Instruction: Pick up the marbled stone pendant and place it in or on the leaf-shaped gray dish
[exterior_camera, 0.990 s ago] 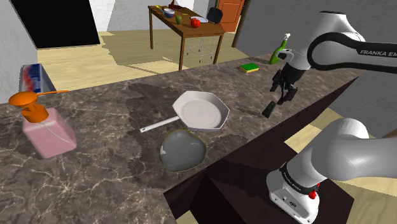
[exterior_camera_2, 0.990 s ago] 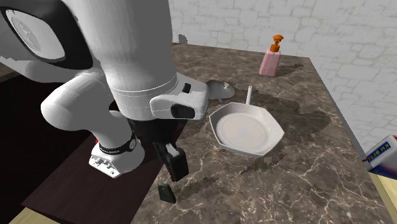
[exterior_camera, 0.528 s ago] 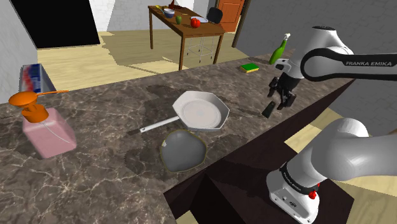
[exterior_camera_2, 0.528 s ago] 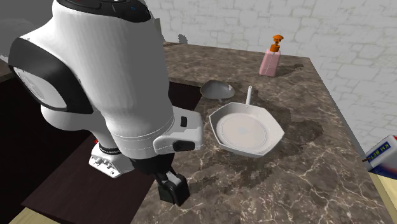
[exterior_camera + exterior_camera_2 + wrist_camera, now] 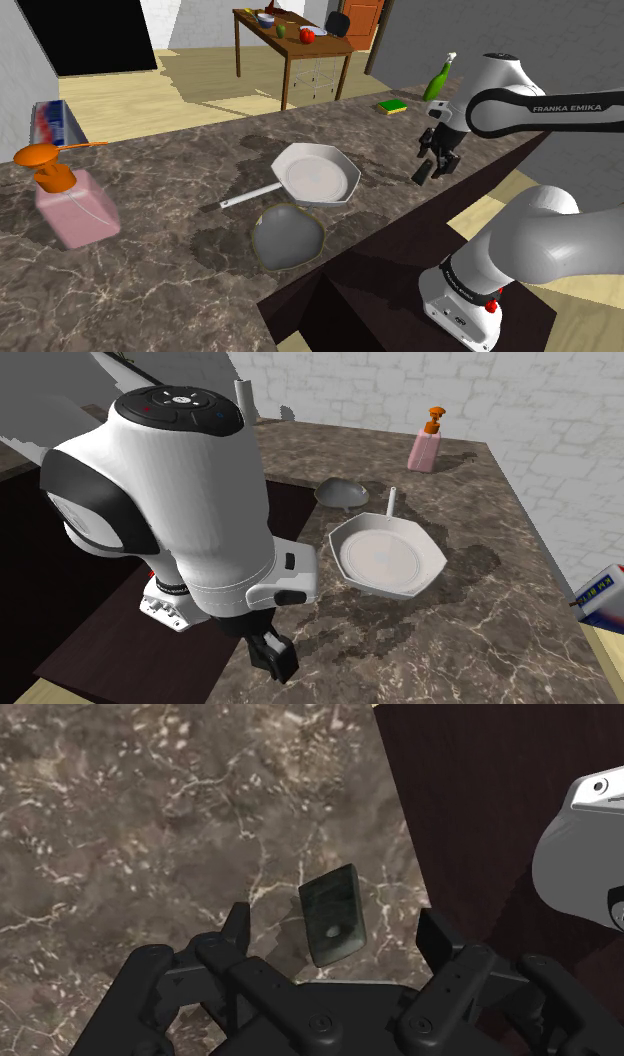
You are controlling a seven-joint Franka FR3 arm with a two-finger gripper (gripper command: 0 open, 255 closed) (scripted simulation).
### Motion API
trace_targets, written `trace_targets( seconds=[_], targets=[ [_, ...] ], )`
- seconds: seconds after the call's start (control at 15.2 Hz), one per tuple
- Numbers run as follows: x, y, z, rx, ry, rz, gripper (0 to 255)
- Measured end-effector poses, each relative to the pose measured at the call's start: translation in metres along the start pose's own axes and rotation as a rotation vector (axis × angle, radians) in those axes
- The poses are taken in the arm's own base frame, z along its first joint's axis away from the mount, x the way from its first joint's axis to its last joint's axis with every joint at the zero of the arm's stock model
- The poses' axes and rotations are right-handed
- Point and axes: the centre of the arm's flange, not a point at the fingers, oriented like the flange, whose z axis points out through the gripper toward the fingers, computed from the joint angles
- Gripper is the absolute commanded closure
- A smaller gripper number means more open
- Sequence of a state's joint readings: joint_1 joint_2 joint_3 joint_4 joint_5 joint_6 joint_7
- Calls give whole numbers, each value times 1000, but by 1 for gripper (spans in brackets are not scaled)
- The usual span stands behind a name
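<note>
The pendant (image 5: 333,916) is a small dark green marbled slab with a hole near one end, lying flat on the dark marble counter (image 5: 200,170) close to its edge. My black gripper (image 5: 335,932) hangs open just above it. The fingertips (image 5: 237,922) stand on either side of the pendant without touching it. In the shoulder view the gripper (image 5: 441,160) sits low, right over the pendant (image 5: 422,173). The leaf-shaped gray dish (image 5: 287,237) rests near the counter's front edge, well off toward that view's left. In the second exterior view the gripper (image 5: 275,657) is at the counter, far from the dish (image 5: 342,493).
A white pan (image 5: 320,175) with a long handle lies between pendant and dish. A pink soap dispenser (image 5: 72,200) stands at the shoulder view's left. A green bottle (image 5: 437,80) and sponge (image 5: 391,105) sit behind the gripper. The counter's edge drops beside the pendant.
The gripper has come down over the pendant and now hangs lower and closer to it, still open. The pendant, dish and pan have not moved.
</note>
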State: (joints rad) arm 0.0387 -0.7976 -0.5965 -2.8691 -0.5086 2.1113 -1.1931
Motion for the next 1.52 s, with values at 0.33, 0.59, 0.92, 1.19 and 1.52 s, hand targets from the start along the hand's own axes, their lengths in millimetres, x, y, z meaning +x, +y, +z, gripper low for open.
trace_targets(
  seconds=[0.33,0.59,0.92,1.19,1.52],
  targets=[
    [0,0,0,0,0,0,255],
    [0,0,0,-1,0,0,255],
    [0,0,-3,-1,0,0,255],
    [0,1,-22,0,0,0,255],
    [0,1,-47,-1,0,0,255]
  ],
)
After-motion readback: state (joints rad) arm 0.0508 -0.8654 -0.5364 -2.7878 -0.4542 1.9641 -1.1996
